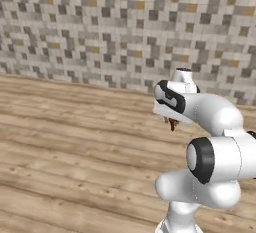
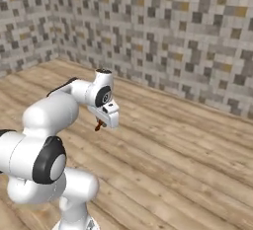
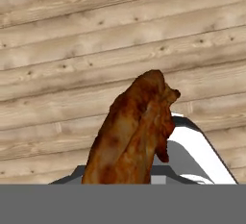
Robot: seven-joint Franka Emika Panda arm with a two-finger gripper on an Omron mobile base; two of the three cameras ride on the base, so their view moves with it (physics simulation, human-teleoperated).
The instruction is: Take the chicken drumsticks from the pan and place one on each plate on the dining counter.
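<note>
Arm folded up over the base, elbow bent, forearm reaching forward and the hand tipped downward above a wooden plank floor (image 1: 70,127); gripper (image 1: 172,124) hanging just under the white wrist in the left base view, a small orange-brown tip poking out below it; same in the right base view, gripper (image 2: 100,124) pointing down and slightly left, well above the boards; clamped on a chicken drumstick (image 3: 132,136), which rises large and close in the hand view, brown and glossy, tilted a little to the right, planks behind it; fingertips themselves hidden by the meat; mottled grey-and-tan tiled wall (image 2: 188,31) beyond the floor, meeting a second wall at a corner in the right base view.
</note>
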